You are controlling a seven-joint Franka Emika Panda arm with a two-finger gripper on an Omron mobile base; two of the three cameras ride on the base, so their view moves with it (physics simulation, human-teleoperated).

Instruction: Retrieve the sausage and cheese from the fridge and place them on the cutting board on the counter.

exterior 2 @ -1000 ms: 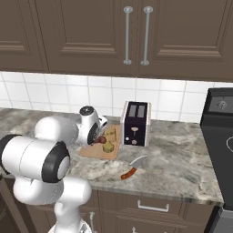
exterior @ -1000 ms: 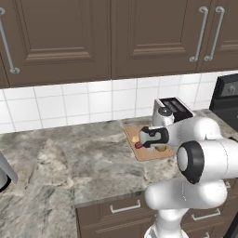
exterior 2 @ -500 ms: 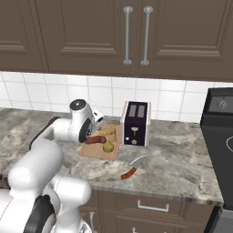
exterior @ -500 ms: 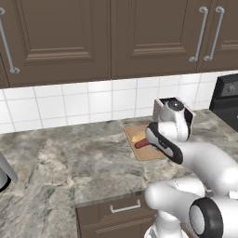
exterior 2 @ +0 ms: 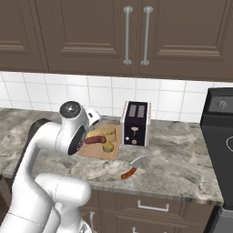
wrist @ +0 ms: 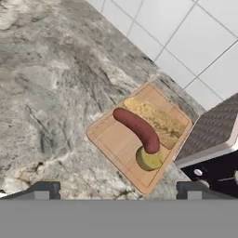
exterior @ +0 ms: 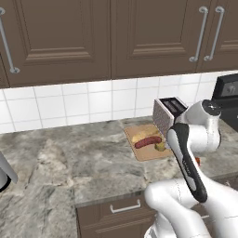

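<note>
Dark tool (wrist: 116,188) tips spread wide, holding nothing, above the marbled table (wrist: 42,93). Sausage (wrist: 137,129) lies on the cutting board (wrist: 114,142), long axis running across the board's width, one end touching the cheese (wrist: 148,159). Toaster (wrist: 211,135) just beyond, tiled wall behind.

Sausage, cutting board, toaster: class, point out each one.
sausage (wrist: 137,129), hand view, middle of the link
cutting board (wrist: 111,139), hand view, bare wood left of sausage
toaster (exterior 2: 135,124), right base view, front face
</note>
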